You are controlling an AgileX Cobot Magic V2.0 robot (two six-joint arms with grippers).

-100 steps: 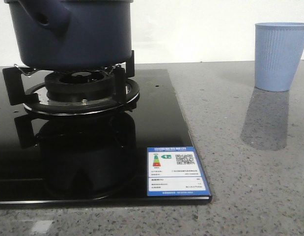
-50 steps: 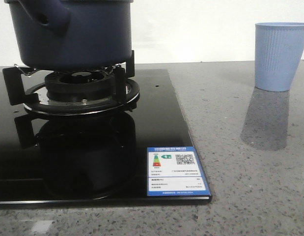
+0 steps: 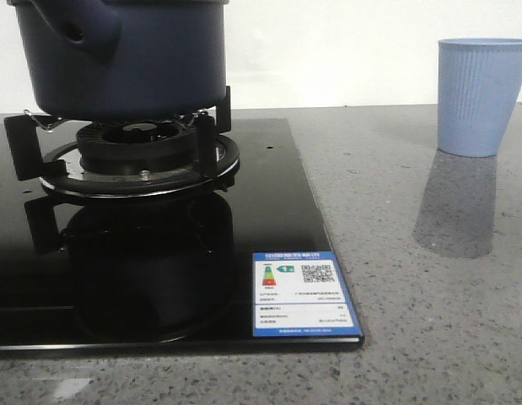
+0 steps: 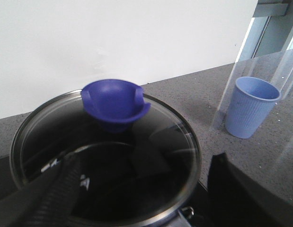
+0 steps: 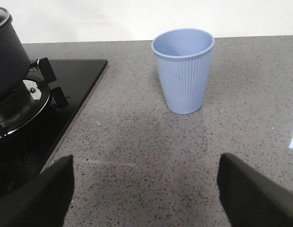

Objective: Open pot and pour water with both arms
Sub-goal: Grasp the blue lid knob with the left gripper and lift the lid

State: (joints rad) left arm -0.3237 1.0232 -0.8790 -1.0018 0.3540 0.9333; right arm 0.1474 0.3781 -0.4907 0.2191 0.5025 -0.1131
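The left gripper [image 4: 141,189] hangs above the pot [image 3: 121,55], pointed down at its lid [image 4: 106,156], with its two dark fingers [image 4: 51,194] spread wide to either side and touching nothing. The glass lid is still seated on the pot, and its blue knob [image 4: 115,104] sits just beyond the fingers, not between them. The right gripper [image 5: 144,189] is held low over the bare counter [image 5: 137,137], aimed forward and slightly down, its fingers [image 5: 37,194] likewise set far apart with only grey stone between them. Straight ahead of it, at 12 o'clock, the cup [image 5: 183,71] stands upright and well apart from the fingertips; whether it holds anything I cannot tell. From the front, neither arm shows. The pot sits at 10 o'clock on the burner [image 3: 138,156] of the black glass hob [image 3: 269,245], its stubby handle [image 3: 83,24] turned toward the viewer and to the left. The cup is off at 2 o'clock on the counter, clear of the hob. A blue-edged energy label [image 3: 301,294] lies on the hob's near right corner, around 6 o'clock.
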